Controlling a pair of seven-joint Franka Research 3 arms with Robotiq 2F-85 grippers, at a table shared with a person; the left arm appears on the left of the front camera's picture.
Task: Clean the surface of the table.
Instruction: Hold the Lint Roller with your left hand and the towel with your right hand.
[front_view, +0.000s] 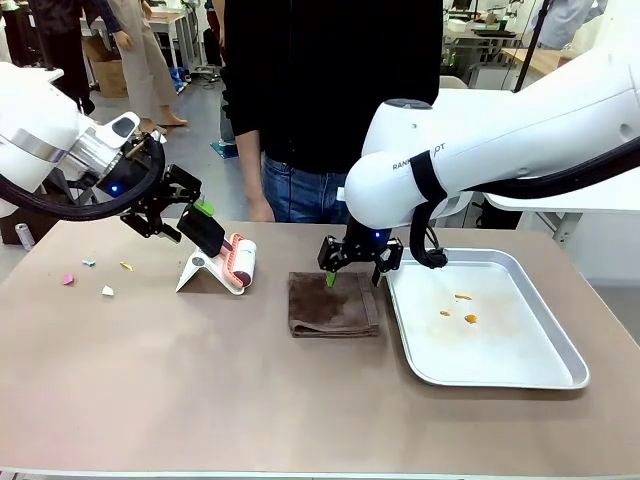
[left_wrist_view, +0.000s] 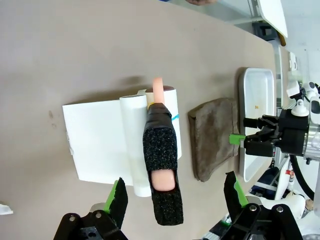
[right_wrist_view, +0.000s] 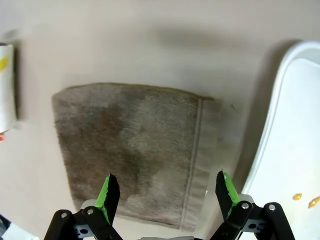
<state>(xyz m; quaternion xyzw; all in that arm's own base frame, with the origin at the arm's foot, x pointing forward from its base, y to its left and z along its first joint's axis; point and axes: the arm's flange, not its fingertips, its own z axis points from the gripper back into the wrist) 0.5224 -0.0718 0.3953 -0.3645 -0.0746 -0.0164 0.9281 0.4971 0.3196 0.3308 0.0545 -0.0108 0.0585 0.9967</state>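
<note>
1. Our left claw (left_wrist_view: 175, 186) stands wide, the black handle of the lint roller (left_wrist_view: 160, 150) inside its gap, long axis pointing straight ahead.
2. Our right claw (right_wrist_view: 167, 181), equally wide, hovers over the brown cloth (right_wrist_view: 130, 145).
3. The table (front_view: 300, 400) lies directly beneath both claws.

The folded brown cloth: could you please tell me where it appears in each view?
Front view: the cloth lies near centre, below the right gripper, left of the tray.
Left wrist view: right of centre, between the lint roller and the tray.
Right wrist view: centre, ahead of the open fingers.
Shared landmark: the tray beside it.
</note>
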